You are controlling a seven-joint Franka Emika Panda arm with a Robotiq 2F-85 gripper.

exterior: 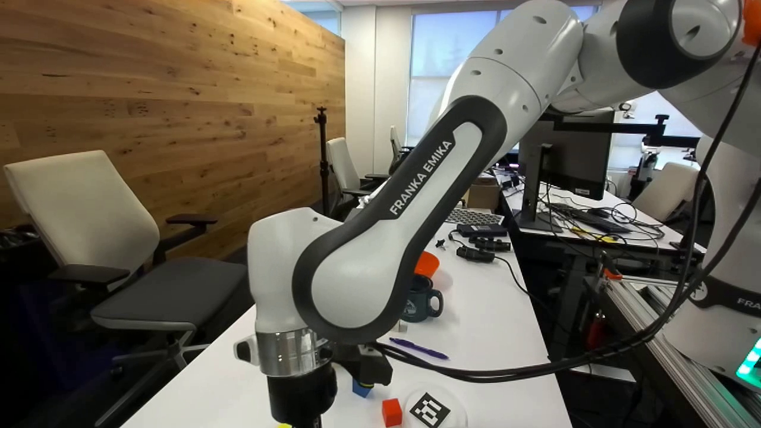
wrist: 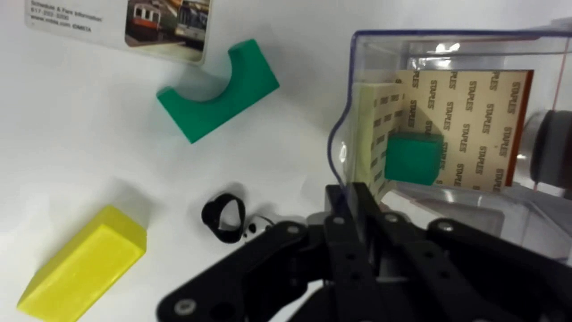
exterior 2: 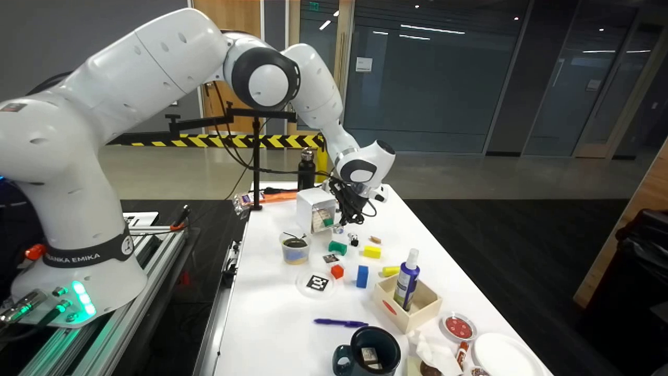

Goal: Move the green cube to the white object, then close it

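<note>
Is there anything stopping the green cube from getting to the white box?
Nothing that shows. The green cube already looks to be inside the white box. The gripper has the blue-rimmed clear flap between its fingers.

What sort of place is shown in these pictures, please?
Probably an office used as a robotics lab: a cream-backed, grey-seated office chair, a black flat computer monitor and a white jointed robot arm suggest it.

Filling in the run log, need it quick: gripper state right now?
Gripper: closed, holding the clear lid by its edge.
</note>
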